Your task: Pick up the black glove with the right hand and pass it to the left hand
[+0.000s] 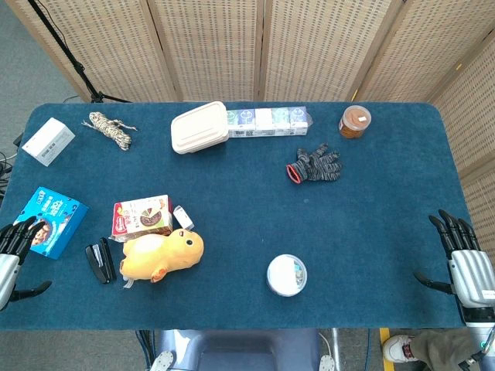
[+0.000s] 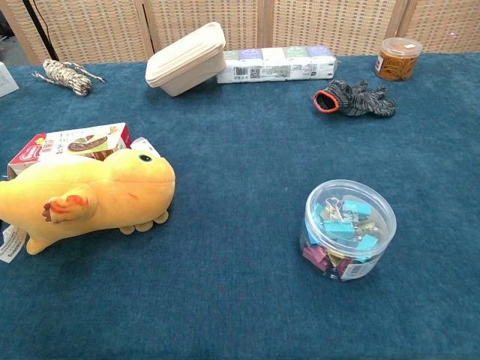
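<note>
The black glove (image 1: 315, 165) is dark grey knit with a red cuff; it lies flat on the blue table right of centre, towards the back, and shows as the glove (image 2: 355, 100) in the chest view. My right hand (image 1: 465, 259) hovers at the table's right edge, fingers spread, holding nothing, well short of the glove. At the left edge my left hand (image 1: 15, 253) is open too, beside a blue box. Neither hand appears in the chest view.
A tub of binder clips (image 1: 287, 275) stands near the front centre. A yellow plush toy (image 1: 162, 254), a snack box (image 1: 141, 216) and a black stapler (image 1: 100, 262) sit front left. At the back are a lunch box (image 1: 199, 127), a tissue pack (image 1: 267, 121), a jar (image 1: 355, 121) and a rope (image 1: 110, 128).
</note>
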`<action>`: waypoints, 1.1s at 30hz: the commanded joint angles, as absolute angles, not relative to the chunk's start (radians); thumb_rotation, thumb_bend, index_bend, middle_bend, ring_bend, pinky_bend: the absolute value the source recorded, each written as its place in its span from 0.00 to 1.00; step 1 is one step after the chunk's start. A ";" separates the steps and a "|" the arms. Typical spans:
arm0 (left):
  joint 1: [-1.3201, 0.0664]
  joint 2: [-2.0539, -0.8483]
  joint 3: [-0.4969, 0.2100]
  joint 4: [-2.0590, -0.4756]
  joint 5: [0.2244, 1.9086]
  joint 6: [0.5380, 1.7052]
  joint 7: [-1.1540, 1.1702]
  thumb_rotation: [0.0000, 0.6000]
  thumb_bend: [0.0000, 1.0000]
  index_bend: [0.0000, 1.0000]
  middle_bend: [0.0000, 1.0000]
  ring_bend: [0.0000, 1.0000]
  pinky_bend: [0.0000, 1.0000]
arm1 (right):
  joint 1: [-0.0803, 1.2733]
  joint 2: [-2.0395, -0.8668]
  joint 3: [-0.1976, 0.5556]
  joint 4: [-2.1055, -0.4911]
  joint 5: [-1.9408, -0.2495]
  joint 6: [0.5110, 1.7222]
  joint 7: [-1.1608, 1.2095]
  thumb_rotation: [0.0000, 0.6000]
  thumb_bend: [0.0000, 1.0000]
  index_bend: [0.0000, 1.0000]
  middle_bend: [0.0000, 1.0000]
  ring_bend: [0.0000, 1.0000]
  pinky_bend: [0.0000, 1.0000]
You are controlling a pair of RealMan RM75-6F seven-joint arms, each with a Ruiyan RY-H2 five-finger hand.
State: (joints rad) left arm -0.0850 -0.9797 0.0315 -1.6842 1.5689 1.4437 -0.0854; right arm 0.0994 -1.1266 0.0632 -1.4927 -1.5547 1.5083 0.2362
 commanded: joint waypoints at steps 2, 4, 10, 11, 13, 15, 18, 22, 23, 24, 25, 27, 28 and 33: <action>-0.084 -0.980 0.032 -1.684 1.570 1.445 -0.086 1.00 0.07 0.00 0.00 0.00 0.00 | 0.098 -1.126 0.062 -1.494 -1.556 1.510 0.236 1.00 0.00 0.00 0.00 0.00 0.00; -0.084 -0.980 0.033 -1.684 1.570 1.446 -0.086 1.00 0.07 0.00 0.00 0.00 0.00 | 0.099 -1.126 0.062 -1.495 -1.556 1.509 0.236 1.00 0.00 0.00 0.00 0.00 0.00; -0.085 -0.981 0.032 -1.685 1.571 1.442 -0.083 1.00 0.07 0.00 0.00 0.00 0.00 | 0.105 -1.131 0.059 -1.491 -1.558 1.495 0.235 1.00 0.00 0.00 0.00 0.00 0.00; -0.086 -0.981 0.032 -1.685 1.571 1.442 -0.083 1.00 0.07 0.00 0.00 0.00 0.00 | 0.108 -1.132 0.059 -1.489 -1.558 1.489 0.236 1.00 0.00 0.00 0.00 0.00 0.00; -0.086 -0.982 0.029 -1.686 1.567 1.443 -0.081 1.00 0.07 0.00 0.00 0.00 0.00 | 0.120 -1.137 0.062 -1.483 -1.557 1.474 0.239 1.00 0.00 0.00 0.00 0.00 0.00; -0.086 -0.984 0.025 -1.687 1.561 1.444 -0.076 1.00 0.07 0.00 0.00 0.00 0.00 | 0.139 -1.143 0.069 -1.474 -1.554 1.450 0.244 1.00 0.00 0.00 0.00 0.00 0.00; -0.089 -0.989 0.022 -1.689 1.554 1.440 -0.064 1.00 0.07 0.00 0.00 0.00 0.00 | 0.181 -1.149 0.082 -1.465 -1.546 1.392 0.252 1.00 0.00 0.00 0.00 0.00 0.00; -0.093 -0.995 0.020 -1.697 1.543 1.428 -0.043 1.00 0.07 0.00 0.00 0.00 0.00 | 0.278 -1.155 0.112 -1.465 -1.520 1.250 0.321 1.00 0.00 0.00 0.00 0.00 0.00; -0.094 -0.996 0.019 -1.699 1.540 1.426 -0.037 1.00 0.07 0.00 0.00 0.00 0.00 | 0.309 -1.161 0.122 -1.455 -1.512 1.209 0.344 1.00 0.00 0.00 0.00 0.00 0.00; -0.095 -0.997 0.018 -1.700 1.539 1.425 -0.034 1.00 0.07 0.00 0.00 0.00 0.00 | 0.332 -1.170 0.131 -1.443 -1.507 1.181 0.362 1.00 0.00 0.00 0.00 0.00 0.00; -0.095 -0.998 0.017 -1.701 1.537 1.424 -0.031 1.00 0.07 0.00 0.00 0.00 0.00 | 0.353 -1.179 0.138 -1.429 -1.501 1.155 0.377 1.00 0.00 0.00 0.00 0.00 0.00; -0.096 -0.999 0.015 -1.702 1.531 1.423 -0.027 1.00 0.07 0.00 0.00 0.00 0.00 | 0.402 -1.203 0.151 -1.393 -1.489 1.092 0.404 1.00 0.00 0.00 0.00 0.00 0.00; -0.096 -1.000 0.014 -1.703 1.527 1.421 -0.026 1.00 0.07 0.00 0.00 0.00 0.00 | 0.422 -1.214 0.157 -1.375 -1.484 1.068 0.413 1.00 0.00 0.00 0.00 0.00 0.00; -0.101 -0.999 0.006 -1.704 1.507 1.410 -0.024 1.00 0.07 0.00 0.00 0.00 0.00 | 0.521 -1.297 0.188 -1.255 -1.452 0.966 0.433 1.00 0.00 0.00 0.00 0.00 0.00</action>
State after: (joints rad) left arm -0.0994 -0.9997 0.0077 -1.7037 1.5095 1.4124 -0.0239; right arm 0.4793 -1.2528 0.1647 -1.3099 -1.4753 1.0155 0.4122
